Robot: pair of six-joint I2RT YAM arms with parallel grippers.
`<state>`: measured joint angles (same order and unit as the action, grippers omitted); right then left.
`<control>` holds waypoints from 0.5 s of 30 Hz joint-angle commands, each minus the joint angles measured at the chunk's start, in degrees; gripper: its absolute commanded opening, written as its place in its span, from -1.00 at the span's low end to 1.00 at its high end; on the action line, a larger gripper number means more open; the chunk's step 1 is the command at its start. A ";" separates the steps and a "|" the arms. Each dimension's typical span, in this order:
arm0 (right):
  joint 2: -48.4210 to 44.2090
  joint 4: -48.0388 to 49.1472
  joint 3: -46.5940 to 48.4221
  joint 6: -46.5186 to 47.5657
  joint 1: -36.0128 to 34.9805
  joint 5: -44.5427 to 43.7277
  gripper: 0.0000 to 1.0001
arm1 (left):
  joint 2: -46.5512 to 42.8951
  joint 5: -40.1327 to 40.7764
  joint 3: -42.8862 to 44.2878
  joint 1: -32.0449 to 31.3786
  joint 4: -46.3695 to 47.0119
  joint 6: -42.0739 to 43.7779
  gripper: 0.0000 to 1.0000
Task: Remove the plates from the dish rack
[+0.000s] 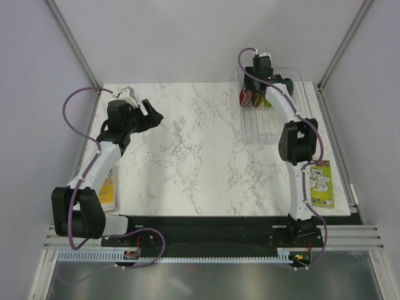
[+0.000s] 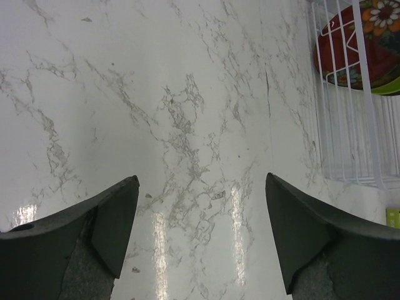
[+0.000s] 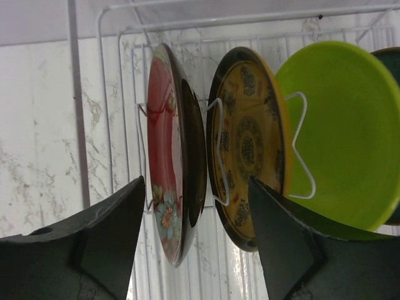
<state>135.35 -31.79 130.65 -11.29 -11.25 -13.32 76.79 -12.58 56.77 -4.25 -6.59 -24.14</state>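
The white wire dish rack (image 1: 270, 119) stands at the table's back right. In it the plates stand on edge: a red floral one (image 3: 164, 150), an amber-brown one (image 3: 250, 144), a lime green one (image 3: 344, 131) and the rim of a dark teal one (image 3: 392, 62). My right gripper (image 3: 197, 181) hangs over the rack, open. Its fingers straddle the red plate's lower edge, with a gap on each side, and the right finger overlaps the amber plate's rim. My left gripper (image 2: 201, 187) is open over bare marble at the table's left. From there the red plate (image 2: 356, 44) shows behind the rack wires (image 2: 350, 144).
A green-and-white printed card (image 1: 322, 184) lies at the right edge beside the right arm. A yellow flat object (image 1: 107, 194) lies at the left edge under the left arm. Metal frame posts (image 1: 75, 44) rise at the back corners.
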 commanded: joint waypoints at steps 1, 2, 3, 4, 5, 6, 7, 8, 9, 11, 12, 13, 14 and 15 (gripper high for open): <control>1.40 4.37 3.73 2.85 -0.53 -3.20 0.47 | 1.07 -0.16 0.35 -0.93 5.88 -0.03 0.77; 2.37 4.54 4.00 3.11 -0.53 -3.20 0.37 | 1.34 -0.08 0.53 -1.02 5.89 -0.12 0.76; 2.81 4.72 4.26 3.64 -0.53 -3.03 0.33 | 1.78 0.01 0.62 -1.20 5.97 -0.12 0.75; 3.60 4.81 4.52 3.90 -0.53 -3.29 0.29 | 1.95 0.01 0.62 -1.29 6.06 -0.12 0.75; 4.04 4.98 4.79 4.34 -0.71 -3.38 -0.13 | 2.13 0.01 0.45 -1.46 6.06 -0.12 0.75; 4.31 5.33 4.88 4.95 -0.71 -3.64 -0.32 | 2.13 0.10 0.36 -1.64 6.15 -0.12 0.75; 4.74 5.51 4.96 5.22 -0.88 -4.16 -0.47 | 2.13 0.27 0.36 -1.72 6.06 -0.03 0.75; 4.84 5.60 5.31 5.75 -0.97 -3.99 -0.71 | 2.04 0.45 0.09 -1.99 6.06 0.06 0.75; 4.84 5.69 5.40 6.27 -1.23 -4.25 -0.81 | 1.87 0.62 0.00 -2.16 6.15 0.15 0.75; 4.40 6.13 5.14 7.86 -2.37 -5.91 -0.97 | 1.52 1.33 -0.35 -2.43 6.15 0.32 0.75; 4.05 6.47 5.05 8.47 -2.81 -6.88 -0.99 | 1.34 1.68 -0.52 -2.52 6.15 0.50 0.75; 3.35 6.83 4.88 10.13 -3.51 -7.94 -1.00 | 1.08 2.20 -0.61 -2.60 5.98 0.50 0.75; 2.91 7.18 4.70 10.84 -5.00 -12.30 -1.00 | 0.82 2.38 -0.79 -2.78 5.97 0.50 0.75; 2.55 8.40 4.44 12.42 -5.97 -14.87 -1.00 | 0.73 2.91 -0.79 -2.87 5.63 0.67 0.74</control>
<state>139.72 -29.45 132.81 -4.62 -12.97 -19.99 78.91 -11.92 56.60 -6.59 -2.74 -24.12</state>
